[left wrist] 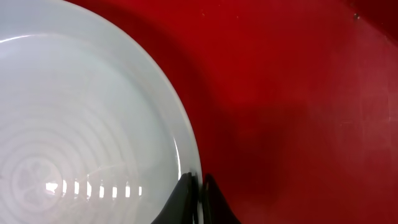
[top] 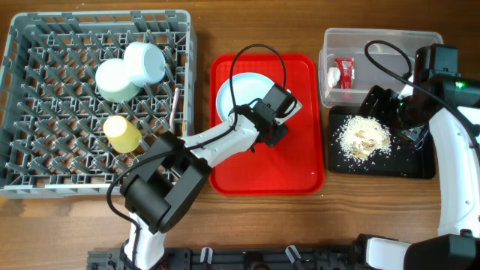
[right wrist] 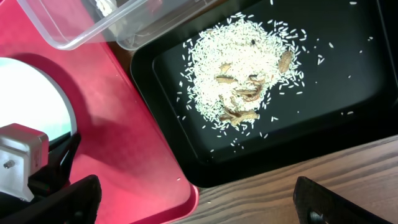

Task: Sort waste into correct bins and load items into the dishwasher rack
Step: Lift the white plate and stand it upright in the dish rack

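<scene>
My left gripper (left wrist: 199,193) is shut on the right rim of the pale blue plate (left wrist: 81,124), one finger inside the rim and one outside. The plate (top: 236,94) lies on the red serving tray, with the left gripper (top: 262,120) over its right edge. My right gripper (top: 390,116) hangs open above the black tray (top: 420,165), nothing between its fingers (right wrist: 323,202). Off-white food scraps (right wrist: 242,68) are piled in that tray. The clear tub (top: 375,41) holds a red wrapper (top: 345,73) and a white scrap (top: 333,75).
The grey dishwasher rack (top: 45,180) at the left holds a pale green bowl (top: 116,81), a light blue bowl (top: 146,61) and a yellow cup (top: 121,133). Thin chopsticks (top: 175,105) lean at its right side. The red serving tray (top: 270,169) sits between rack and bins.
</scene>
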Controlling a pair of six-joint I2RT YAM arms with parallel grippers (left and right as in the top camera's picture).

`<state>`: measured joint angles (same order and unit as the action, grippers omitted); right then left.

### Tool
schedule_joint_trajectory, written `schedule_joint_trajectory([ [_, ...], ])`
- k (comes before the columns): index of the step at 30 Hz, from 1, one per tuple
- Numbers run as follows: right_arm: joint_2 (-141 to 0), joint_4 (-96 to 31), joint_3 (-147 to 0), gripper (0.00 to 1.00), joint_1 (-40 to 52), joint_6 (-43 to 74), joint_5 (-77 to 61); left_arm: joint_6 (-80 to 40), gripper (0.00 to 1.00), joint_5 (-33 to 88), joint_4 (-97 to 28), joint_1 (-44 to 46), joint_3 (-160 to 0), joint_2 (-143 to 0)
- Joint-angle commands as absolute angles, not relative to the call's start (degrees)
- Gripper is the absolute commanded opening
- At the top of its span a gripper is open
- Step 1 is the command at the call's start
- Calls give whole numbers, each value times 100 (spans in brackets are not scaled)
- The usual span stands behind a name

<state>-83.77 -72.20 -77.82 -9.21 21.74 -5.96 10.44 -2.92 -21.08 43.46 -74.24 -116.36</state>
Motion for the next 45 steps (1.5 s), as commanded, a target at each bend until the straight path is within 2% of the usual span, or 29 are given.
schedule_joint_trajectory([
  [1,-8250,-7229,-7832,100,-934,2104,-648,972,4,-307,-2147,4340,-7439,-11487],
  [7,-8250,-7240,-7832,100,-934,2099,-648,200,4,-303,-2174,4335,-7577,-10680],
  [13,-8250,-7249,-7832,100,-934,2099,-648,178,4,-285,-2265,4303,-7577,-9907],
  [20,-8250,-7251,-7832,100,-934,2097,-648,-578,4,-95,-2272,3817,-7577,-9019],
  [28,-8250,-7251,-7832,100,-934,2099,-648,-1133,4,1737,-2161,2364,-7577,-8324],
  [36,-8250,-7255,-7832,100,-934,2099,-648,-1896,4,3841,-1992,552,-7577,-8473],
  [41,-8250,-7253,-7832,100,-934,2104,-648,-1896,4,4904,-1949,-23,-7577,-8829],
  [45,-8250,-7260,-7832,100,-934,2102,-648,-1925,4,5164,-1949,-242,-7577,-9096],
])
